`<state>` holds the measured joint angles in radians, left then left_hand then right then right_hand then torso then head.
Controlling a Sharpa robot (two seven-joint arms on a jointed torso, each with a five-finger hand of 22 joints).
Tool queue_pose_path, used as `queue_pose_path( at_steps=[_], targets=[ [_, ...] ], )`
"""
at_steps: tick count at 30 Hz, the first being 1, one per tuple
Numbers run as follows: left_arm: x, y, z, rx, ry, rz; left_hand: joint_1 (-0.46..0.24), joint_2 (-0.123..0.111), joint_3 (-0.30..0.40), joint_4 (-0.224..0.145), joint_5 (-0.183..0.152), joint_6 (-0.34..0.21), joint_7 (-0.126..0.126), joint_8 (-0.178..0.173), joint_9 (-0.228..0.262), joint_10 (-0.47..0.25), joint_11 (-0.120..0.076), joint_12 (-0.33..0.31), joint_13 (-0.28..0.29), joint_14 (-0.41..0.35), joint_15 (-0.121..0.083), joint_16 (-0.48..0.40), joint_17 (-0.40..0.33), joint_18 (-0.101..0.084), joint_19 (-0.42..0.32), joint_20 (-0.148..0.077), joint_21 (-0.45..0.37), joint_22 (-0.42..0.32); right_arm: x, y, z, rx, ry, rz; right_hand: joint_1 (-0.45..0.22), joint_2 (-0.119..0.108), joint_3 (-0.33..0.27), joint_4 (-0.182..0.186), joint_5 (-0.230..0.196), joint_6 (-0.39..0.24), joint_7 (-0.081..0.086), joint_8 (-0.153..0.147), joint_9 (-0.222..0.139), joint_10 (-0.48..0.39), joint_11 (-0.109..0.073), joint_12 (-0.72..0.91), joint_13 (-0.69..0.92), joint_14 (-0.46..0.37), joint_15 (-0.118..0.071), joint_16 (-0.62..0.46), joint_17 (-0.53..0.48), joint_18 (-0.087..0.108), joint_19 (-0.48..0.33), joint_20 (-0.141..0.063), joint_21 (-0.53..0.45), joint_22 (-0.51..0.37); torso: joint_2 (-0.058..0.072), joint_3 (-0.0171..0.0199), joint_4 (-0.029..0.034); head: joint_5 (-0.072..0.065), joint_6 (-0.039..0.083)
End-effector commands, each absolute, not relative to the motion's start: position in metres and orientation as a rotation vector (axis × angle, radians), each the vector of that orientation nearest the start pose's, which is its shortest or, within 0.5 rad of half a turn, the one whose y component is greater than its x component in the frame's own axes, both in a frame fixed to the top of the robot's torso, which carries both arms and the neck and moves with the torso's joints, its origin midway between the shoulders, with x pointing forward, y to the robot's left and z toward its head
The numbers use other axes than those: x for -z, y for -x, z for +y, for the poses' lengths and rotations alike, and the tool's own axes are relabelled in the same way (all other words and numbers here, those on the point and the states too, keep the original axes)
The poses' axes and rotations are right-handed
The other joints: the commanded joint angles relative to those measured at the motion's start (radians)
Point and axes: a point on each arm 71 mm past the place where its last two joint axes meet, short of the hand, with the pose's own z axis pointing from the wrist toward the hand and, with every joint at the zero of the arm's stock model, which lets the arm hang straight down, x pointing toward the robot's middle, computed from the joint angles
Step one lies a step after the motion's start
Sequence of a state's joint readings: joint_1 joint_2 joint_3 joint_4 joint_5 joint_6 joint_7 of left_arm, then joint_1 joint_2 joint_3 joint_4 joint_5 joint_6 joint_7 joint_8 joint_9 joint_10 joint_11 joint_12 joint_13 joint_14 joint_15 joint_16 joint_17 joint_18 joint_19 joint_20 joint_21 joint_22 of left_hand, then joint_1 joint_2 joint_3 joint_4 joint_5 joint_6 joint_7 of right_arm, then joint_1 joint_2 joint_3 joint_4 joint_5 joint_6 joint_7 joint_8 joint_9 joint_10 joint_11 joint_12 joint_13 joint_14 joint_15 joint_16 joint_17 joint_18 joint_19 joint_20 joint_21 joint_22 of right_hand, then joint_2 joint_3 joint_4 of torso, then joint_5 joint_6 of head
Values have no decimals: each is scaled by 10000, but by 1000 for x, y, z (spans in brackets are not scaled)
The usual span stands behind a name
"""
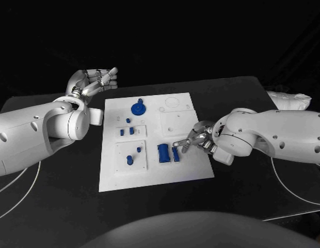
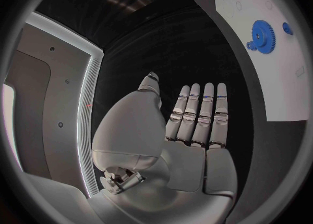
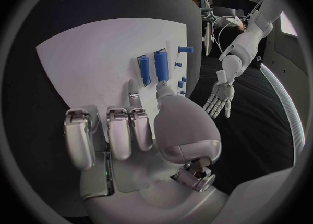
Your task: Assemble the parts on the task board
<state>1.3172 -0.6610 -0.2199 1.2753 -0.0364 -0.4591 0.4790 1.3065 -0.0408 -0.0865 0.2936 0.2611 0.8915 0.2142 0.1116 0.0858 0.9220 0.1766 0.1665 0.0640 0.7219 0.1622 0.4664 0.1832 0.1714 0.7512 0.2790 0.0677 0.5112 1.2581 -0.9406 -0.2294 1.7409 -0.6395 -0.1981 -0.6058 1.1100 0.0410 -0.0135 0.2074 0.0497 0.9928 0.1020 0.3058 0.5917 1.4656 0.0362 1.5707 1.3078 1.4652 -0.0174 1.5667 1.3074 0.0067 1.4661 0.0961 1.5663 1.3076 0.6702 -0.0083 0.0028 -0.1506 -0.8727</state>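
Note:
The white task board (image 1: 156, 170) lies mid-table. On it are a blue gear (image 1: 139, 108), small blue pegs (image 1: 126, 132) and two blue bars (image 1: 169, 153) lying flat. My right hand (image 1: 195, 139) hovers at the board's right edge next to those bars, holding nothing, its fingers apart. The right wrist view shows its fingertips (image 3: 133, 89) just short of the bars (image 3: 153, 68) on the board (image 3: 91, 62). My left hand (image 1: 93, 80) is raised off the board's far-left corner, fingers straight, nothing in it. In the left wrist view, that hand (image 2: 189, 130) is flat, with the gear (image 2: 263, 35) beyond it.
Two more small blue parts (image 1: 133, 155) stand in a square sub-plate at the board's near left. A white object (image 1: 288, 99) lies at the table's far right. Thin white cables run over the black table on both sides.

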Motion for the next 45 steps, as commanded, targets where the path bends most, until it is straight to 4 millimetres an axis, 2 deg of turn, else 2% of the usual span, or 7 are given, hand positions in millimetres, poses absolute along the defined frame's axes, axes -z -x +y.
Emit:
queue_pose_path(
  at_steps=[1, 2, 4, 6, 8, 31, 45],
  targets=[
    [185, -536, 198, 13354, 9235, 13565, -20, 101, -27, -3, 43, -78, 3, 49, 15, -42, -1, 53, 3, -43, -6, 60, -16, 95, -32, 41, -19, -16, 251, -405, -219, -4801, -7170, 24128, 200, 147, -269, 43, 19, -346, -297, 1342, 1509, 1052, -178, 0, 2630, 1056, -217, 41, 2634, -67, 1047, -236, 45, 2632, 2, -2, 0, 23, 1],
    [185, -536, 198, 13353, 9236, 13567, -20, 101, -27, -3, 43, -78, 3, 49, 15, -42, -1, 53, 3, -43, -6, 60, -16, 95, -32, 41, -19, -16, 251, -404, -220, -4767, -7103, 24183, 294, 245, -381, 76, 32, -627, -399, 2064, 2355, 1052, -290, 0, 2630, 1056, -307, 41, 2634, -67, 1047, -352, 45, 2632, 1, -3, 0, 17, 1],
    [185, -536, 198, 13354, 9235, 13568, -20, 101, -27, -3, 43, -78, 3, 49, 15, -42, -1, 53, 3, -43, -6, 60, -16, 95, -32, 41, -19, -16, 250, -401, -223, -4710, -6905, 24313, 476, 353, -418, 24, 72, -666, -476, 2805, 3162, 1052, -428, 0, 2630, 1056, -392, 41, 2634, -67, 1047, -377, 45, 2632, -4, -7, 2, 8, 1],
    [185, -536, 198, 13354, 9234, 13569, -20, 101, -27, -3, 43, -78, 3, 49, 15, -42, -1, 53, 3, -43, -6, 60, -16, 95, -32, 41, -19, -16, 249, -398, -224, -4659, -6652, 24473, 592, 426, -451, -17, 42, -849, -563, 3328, 3827, 1052, -504, 0, 2630, 1056, -458, 41, 2634, -67, 1047, -445, 45, 2632, -5, -3, -2, 7, 1],
    [185, -536, 198, 13351, 9235, 13571, -20, 101, -27, -3, 43, -78, 3, 49, 15, -42, -1, 53, 3, -43, -6, 60, -16, 95, -32, 41, -19, -16, 249, -396, -224, -4608, -6367, 24674, 646, 455, -476, -37, 40, -974, -595, 3516, 4124, 1052, -535, 0, 2630, 1056, -486, 41, 2634, -67, 1047, -476, 45, 2632, 0, 2, -13, 10, 1],
    [185, -536, 197, 13372, 9190, 13592, -15, 138, -26, -2, 49, -83, 3, 54, 15, -47, -1, 64, 3, -49, -5, 76, -34, 94, -41, 43, -19, -36, 257, -393, -208, -4636, -5283, 25583, 602, 486, -545, 0, 28, -1081, -611, 3647, 4398, 1052, -555, 0, 2630, 1056, -508, 41, 2634, -67, 1047, -503, 45, 2632, 6, -5, -7, -35, 1],
    [185, -536, 197, 13383, 9190, 13603, -15, 138, -26, -2, 49, -83, 3, 54, 15, -47, -1, 64, 3, -49, -5, 76, -34, 94, -41, 43, -19, -36, 264, -392, -206, -4379, -5203, 25758, 753, 639, -469, -82, 37, -1124, -651, 3714, 4585, 1052, -587, 0, 2630, 1056, -532, 41, 2634, -67, 1047, -526, 45, 2632, -5, -6, -6, -45, 1]
  ],
)
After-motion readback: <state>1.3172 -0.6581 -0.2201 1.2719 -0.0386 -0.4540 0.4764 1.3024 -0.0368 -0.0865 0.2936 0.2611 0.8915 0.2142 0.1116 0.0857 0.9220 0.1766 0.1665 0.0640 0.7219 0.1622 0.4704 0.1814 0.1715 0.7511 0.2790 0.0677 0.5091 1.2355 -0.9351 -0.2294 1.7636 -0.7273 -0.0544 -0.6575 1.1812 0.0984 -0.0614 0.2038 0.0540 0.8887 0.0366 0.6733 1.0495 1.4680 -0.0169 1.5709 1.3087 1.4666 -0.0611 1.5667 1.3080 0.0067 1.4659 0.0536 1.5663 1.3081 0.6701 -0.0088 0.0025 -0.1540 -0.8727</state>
